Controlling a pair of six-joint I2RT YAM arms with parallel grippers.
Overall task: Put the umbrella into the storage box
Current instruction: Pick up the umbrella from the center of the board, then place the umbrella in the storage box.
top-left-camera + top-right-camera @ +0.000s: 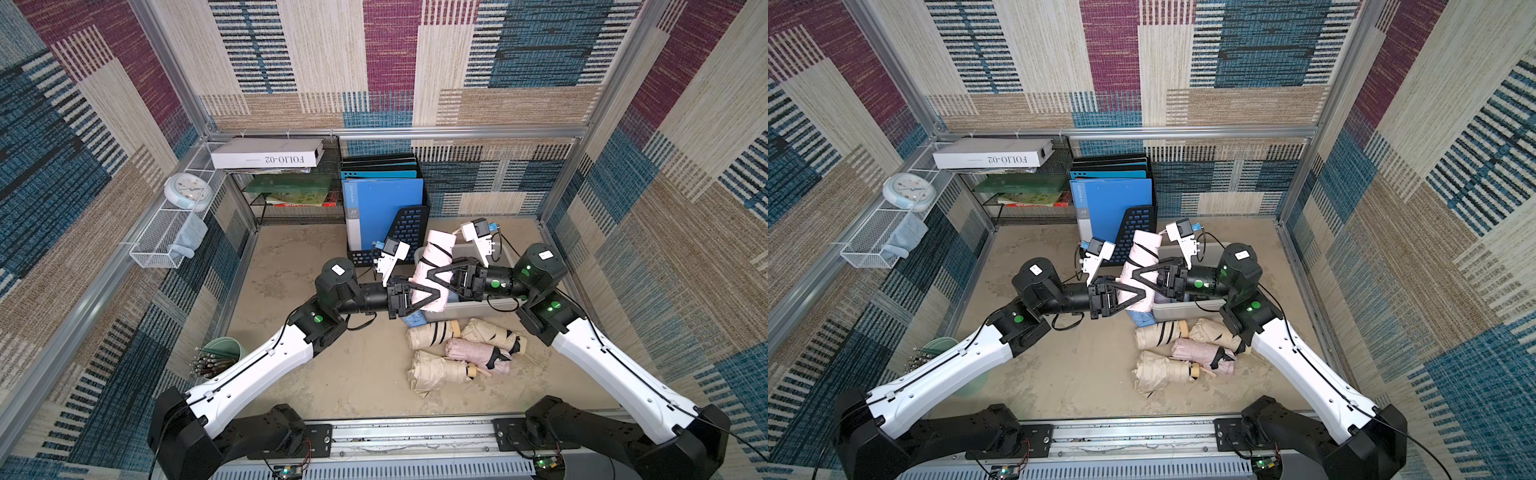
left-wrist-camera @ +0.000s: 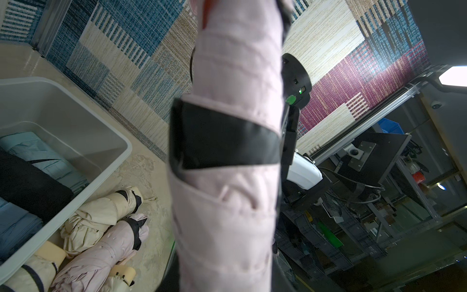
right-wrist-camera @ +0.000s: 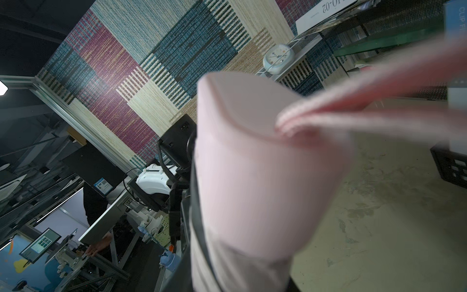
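Umbrella (image 1: 438, 243), folded, pale pink ribbed fabric rolled into a stubby cylinder and bound by a black strap; held aloft and tilted over the left end of the storage box (image 1: 469, 309), not inside it. Left pincer (image 1: 432, 296), black triangular fingers, clenched on the umbrella's lower part; right pincer (image 1: 434, 274), same make, clenched on it from the opposite side, slightly higher up the roll. Storage box, light grey smooth plastic, rectangular with rounded corners and rolled rim; the left wrist view shows light blue folded umbrellas (image 2: 43, 156) lying in it beside a dark shape that cannot be identified. Beige umbrellas (image 1: 432, 336), three, crumpled cloth with black straps and cream handles, lie on the bench just in front of the box, with a second pink umbrella (image 1: 473, 351) among them. File holder (image 1: 409, 232), black perforated plastic, contains upright blue folders (image 1: 382, 199). Wire basket (image 1: 153, 245), white mesh, fixed to the left wall, carries a round clock (image 1: 187, 191) and a pale blue cloth (image 1: 187, 239). Green cup (image 1: 224, 353), holding thin sticks, stands near the left arm. Bench (image 1: 332, 374), mottled beige, matt. Walls (image 1: 390, 62), woven patchwork in blue, maroon and cream, framed in aluminium rails.
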